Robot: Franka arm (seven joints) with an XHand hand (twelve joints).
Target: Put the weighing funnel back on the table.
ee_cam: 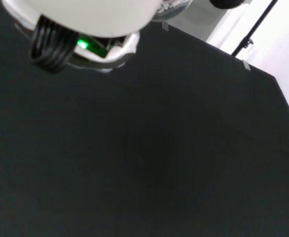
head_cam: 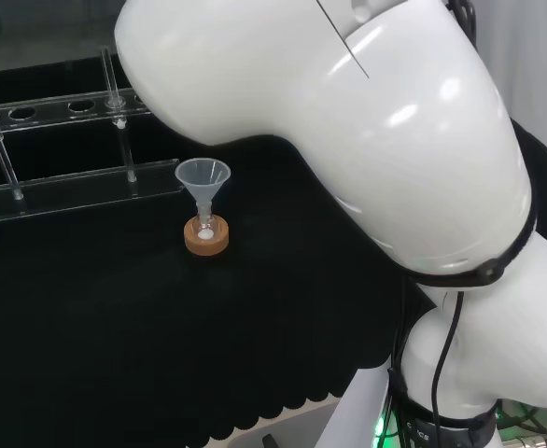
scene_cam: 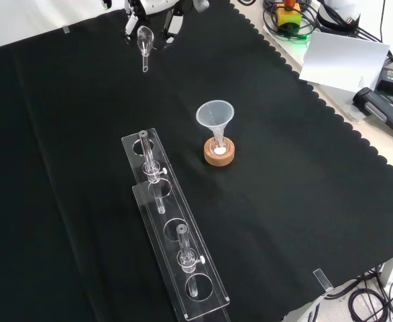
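Weighing funnel (scene_cam: 143, 43) sits up at the far edge of the black cloth (scene_cam: 55, 147) in the front view. The hand (scene_cam: 172, 21) pinches it at the bowl, the stem points down, and it seems to hang just off the cloth. It looks light, thin-walled, slick and easily cracked, so I'd say grip the wider bowl, never the stem. There's bare cloth beneath, and the big funnel (scene_cam: 214, 115) on its cork ring (scene_cam: 220, 155) is well apart. It wants a soft set-down.
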